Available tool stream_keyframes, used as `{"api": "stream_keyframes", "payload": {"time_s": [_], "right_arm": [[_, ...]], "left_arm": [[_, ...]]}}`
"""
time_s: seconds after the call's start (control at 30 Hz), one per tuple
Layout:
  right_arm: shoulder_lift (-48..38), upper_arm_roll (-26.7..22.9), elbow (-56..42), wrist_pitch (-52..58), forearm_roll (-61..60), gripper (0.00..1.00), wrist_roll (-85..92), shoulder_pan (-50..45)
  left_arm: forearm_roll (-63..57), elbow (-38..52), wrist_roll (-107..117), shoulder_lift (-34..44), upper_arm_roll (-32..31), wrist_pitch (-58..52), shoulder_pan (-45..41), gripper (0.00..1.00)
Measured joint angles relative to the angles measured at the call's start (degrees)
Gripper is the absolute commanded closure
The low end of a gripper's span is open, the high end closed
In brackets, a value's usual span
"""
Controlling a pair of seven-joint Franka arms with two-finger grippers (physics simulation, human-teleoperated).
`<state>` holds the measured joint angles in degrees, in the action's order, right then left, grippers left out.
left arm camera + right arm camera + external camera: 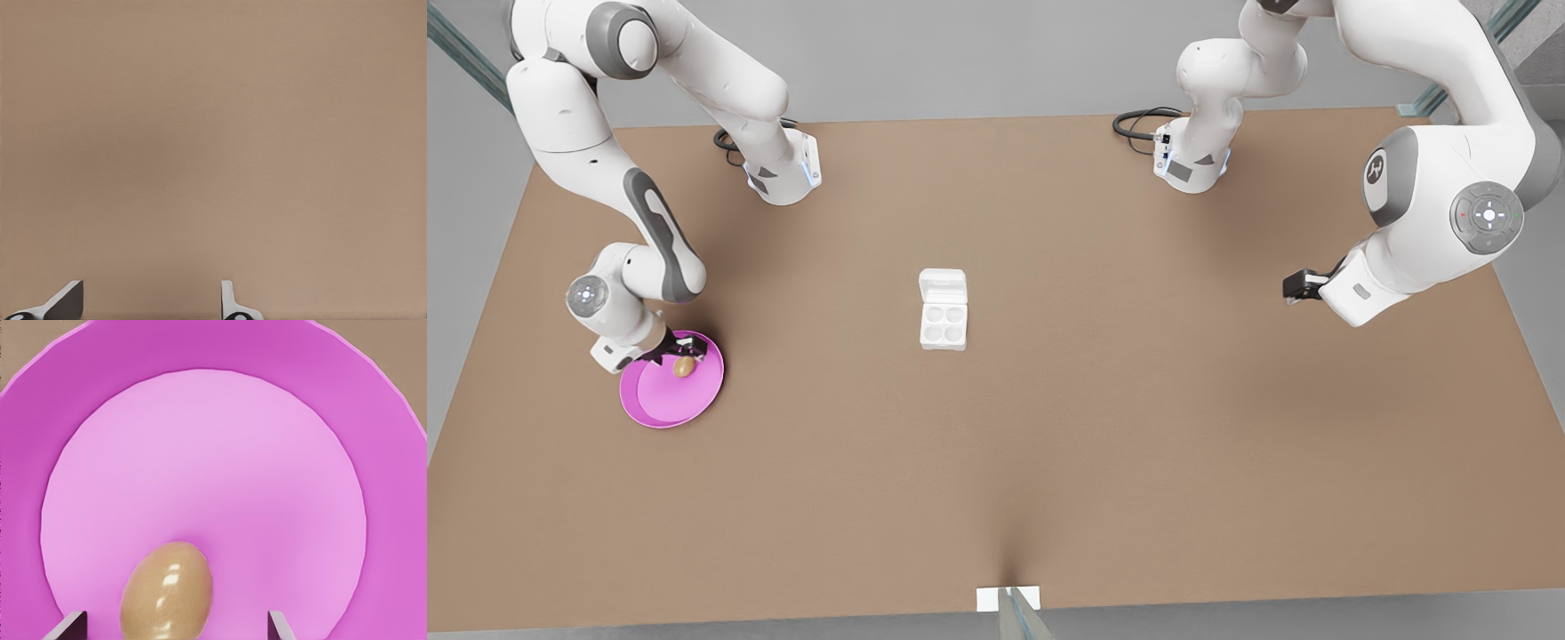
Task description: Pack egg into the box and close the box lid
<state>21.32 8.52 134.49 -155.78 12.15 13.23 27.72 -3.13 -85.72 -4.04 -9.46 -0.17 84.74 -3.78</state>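
1. The right gripper hung low over the pink plate, near the table's edge on the front view's left; its fingers stood spread on either side of the egg, not clamped on it.
2. The egg, tan and glossy, lay on the plate's floor, between those parted fingertips.
3. The box sat about mid-table, well apart from the plate, its four round cups bare.
4. The box lid lay folded back flat toward the table's far edge, hinged to the cup tray.
5. The left gripper waited over bare table toward the edge on the front view's right, its fingers parted and holding nothing.
6. No readable writing showed on the box or plate.
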Motion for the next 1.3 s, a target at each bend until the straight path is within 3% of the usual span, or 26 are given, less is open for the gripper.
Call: {"api": "stream_keyframes", "payload": {"time_s": [0.8, 0.83, 0.87, 0.9, 0.93, 1.13, 1.3], "right_arm": [[3.02, 0.0, -2.6, -0.08, -0.48, 0.0, -1.88, -1.54], [3.0, 0.0, -2.53, -0.07, -0.48, 0.09, -1.92, -1.49], [2.99, 0.01, -2.5, -0.05, -0.52, 0.32, -1.9, -1.48], [3.0, 0.02, -2.48, -0.03, -0.56, 0.46, -1.88, -1.51], [3.01, 0.05, -2.47, -0.02, -0.61, 0.54, -1.86, -1.59], [2.99, 0.11, -2.56, 0.01, -1.03, 0.62, -1.33, -1.93], [2.37, 1.07, -2.83, 0.54, -1.16, 0.61, -0.9, -2.26]], "left_arm": [[0.0, 0.0, 0.0, -0.26, 0.0, -0.19, -0.36, 0.0], [0.0, 0.0, 0.0, -0.26, 0.0, -0.2, -0.35, 0.0], [0.0, 0.0, 0.0, -0.26, 0.0, -0.21, -0.35, 0.0], [0.0, 0.0, 0.0, -0.26, 0.0, -0.22, -0.35, 0.0], [0.0, 0.0, 0.0, -0.26, 0.0, -0.22, -0.35, 0.0], [0.0, 0.0, 0.0, -0.27, 0.0, -0.24, -0.35, 0.0], [0.0, 0.0, 0.0, -0.26, 0.0, -0.25, -0.35, 0.0]]}}
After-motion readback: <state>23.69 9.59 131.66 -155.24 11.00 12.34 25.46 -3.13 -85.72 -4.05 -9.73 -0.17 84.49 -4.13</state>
